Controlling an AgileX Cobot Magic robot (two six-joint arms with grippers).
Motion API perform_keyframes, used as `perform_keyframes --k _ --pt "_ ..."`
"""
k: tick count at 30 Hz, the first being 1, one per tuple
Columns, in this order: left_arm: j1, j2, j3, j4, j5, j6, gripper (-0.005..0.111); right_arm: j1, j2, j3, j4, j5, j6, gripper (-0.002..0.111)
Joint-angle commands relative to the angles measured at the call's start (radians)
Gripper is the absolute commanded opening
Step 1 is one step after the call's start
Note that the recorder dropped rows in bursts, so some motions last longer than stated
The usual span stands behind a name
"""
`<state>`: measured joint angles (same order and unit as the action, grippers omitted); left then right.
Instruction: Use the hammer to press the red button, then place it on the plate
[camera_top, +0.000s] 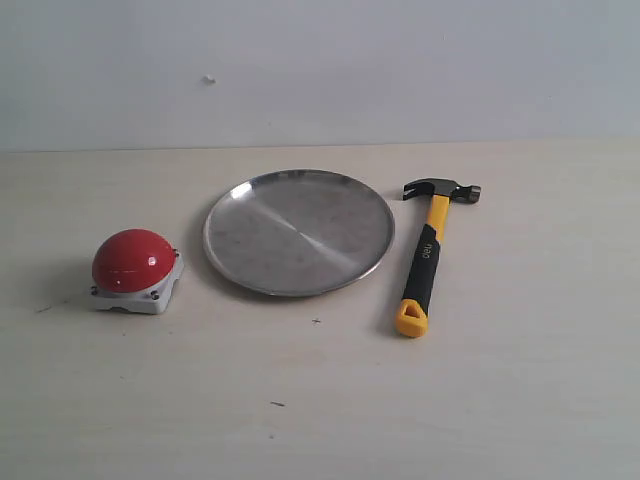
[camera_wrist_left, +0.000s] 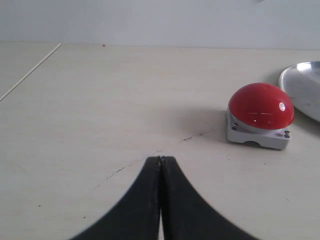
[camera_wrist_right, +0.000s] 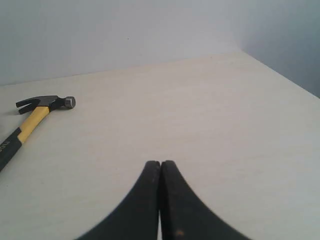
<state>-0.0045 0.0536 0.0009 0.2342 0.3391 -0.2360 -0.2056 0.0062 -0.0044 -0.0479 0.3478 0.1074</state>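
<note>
Three objects rest on a pale counter (camera_top: 520, 400) before a plain grey wall (camera_top: 400, 60).

**Hidden or cut off.** The pincers show only in the wrist views, and there each pair of black fingers is cut by the frame edge, so only the tapering tips are seen. In the left wrist view the plate (camera_top: 298, 232) is cropped to a slice of its rim. In the right wrist view the hammer (camera_top: 427, 255) is cropped partway along its black sleeve, so the looped end is out of frame.

**Pincers.** The left pincer (camera_wrist_left: 160, 160) has its fingertips pressed together with nothing between them. The right pincer (camera_wrist_right: 160, 164) is likewise fully closed and holds nothing.

**Positions.** In the exterior view the red button (camera_top: 133, 260) sits left of centre, the plate at centre and the hammer right of centre. The hammer lies flat just beside the plate's rim, head toward the top of the frame and yellow loop toward the bottom. The hammer lies ahead of the right pincer and off to one side, well apart from its tips. The button lies ahead of the left pincer, also to one side, clear of it.

**Writing.** White lettering runs along the hammer's black sleeve but is too small to read with certainty.
</note>
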Motion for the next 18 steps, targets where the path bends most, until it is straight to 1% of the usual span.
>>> perform_keyframes --k 1,13,16,17,18 --pt "0.005 -0.010 -0.001 -0.001 -0.005 -0.002 0.000 -0.005 -0.006 0.004 -0.002 -0.006 0.000 0.000" --pt "0.005 -0.010 -0.001 -0.001 -0.005 -0.002 0.000 -0.005 -0.006 0.004 -0.013 -0.008 -0.002 0.000" --pt "0.005 -0.010 -0.001 -0.001 -0.005 -0.002 0.000 -0.005 -0.006 0.004 -0.096 -0.015 -0.025 0.000" --pt "0.005 -0.010 -0.001 -0.001 -0.005 -0.002 0.000 -0.005 -0.006 0.004 -0.161 -0.015 -0.048 0.000" --pt "0.005 -0.010 -0.001 -0.001 -0.005 -0.002 0.000 -0.005 -0.006 0.004 -0.288 -0.019 -0.086 0.000"
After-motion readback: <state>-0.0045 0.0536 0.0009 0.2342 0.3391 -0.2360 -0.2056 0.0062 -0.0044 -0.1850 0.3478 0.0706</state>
